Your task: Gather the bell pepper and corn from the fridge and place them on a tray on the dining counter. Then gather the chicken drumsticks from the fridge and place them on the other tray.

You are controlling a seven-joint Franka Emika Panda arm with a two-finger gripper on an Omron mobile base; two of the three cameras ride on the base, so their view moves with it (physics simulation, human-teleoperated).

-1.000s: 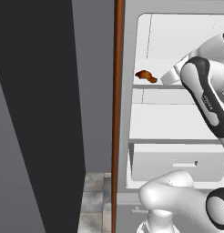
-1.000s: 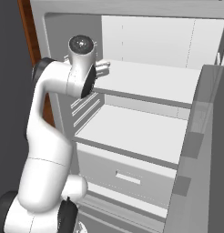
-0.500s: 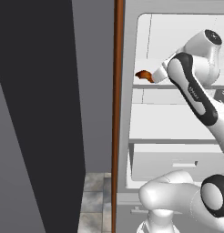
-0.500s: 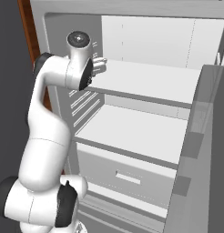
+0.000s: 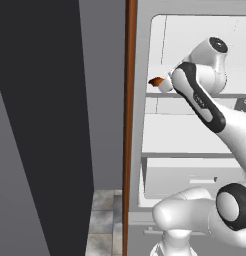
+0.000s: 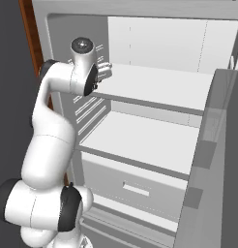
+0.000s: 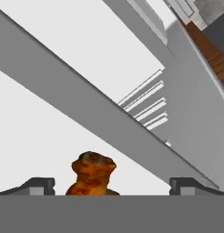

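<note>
1 chicken drumstick point(image 7: 91, 175) | between spread gripper point(image 7: 112, 184) fingertips | contact unclear

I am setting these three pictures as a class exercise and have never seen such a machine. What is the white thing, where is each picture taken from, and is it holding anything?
The white thing is a jointed robot arm on a driving base, reaching into an open fridge with white shelves. Two pictures come from cameras on the base, behind the arm to its left and its right, so they show the same scene from two sides. The third comes from a camera on the hand, looking along its two dark fingertips.

On the upper shelf lies an orange-brown chicken drumstick; the left base picture shows its end beside the arm. In the hand picture it sits between the two fingertips, nearer one of them. The fingertips stand wide apart, so the hand is open and holds nothing yet.
</note>
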